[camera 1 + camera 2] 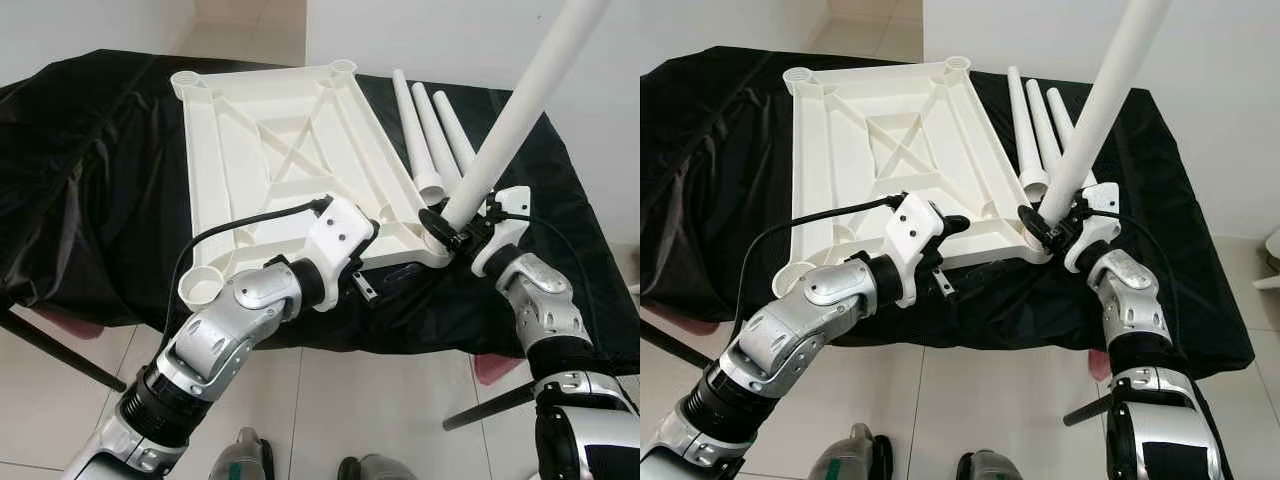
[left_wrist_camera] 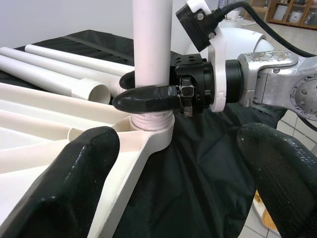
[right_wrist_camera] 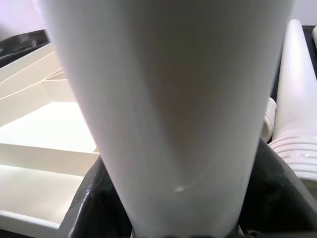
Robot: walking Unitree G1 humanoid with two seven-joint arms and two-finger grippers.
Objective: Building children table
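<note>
**First leg going in**

I am holding one white leg (image 1: 520, 110) upright in the near corner socket of the upside-down tabletop (image 1: 280, 150) on the black worktop (image 1: 90, 200). My right end effector (image 2: 148, 96) is clenched around it. Three legs (image 1: 432, 135) are lying beside. My left end effector (image 1: 368, 282) is hovering released nearby.

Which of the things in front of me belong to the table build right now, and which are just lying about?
In the job:
- tabletop, upside down
- leg in the right gripper, standing in the corner socket
- three spare legs
- left gripper, open at the tabletop's near edge

Lying about:
- black cloth
</note>
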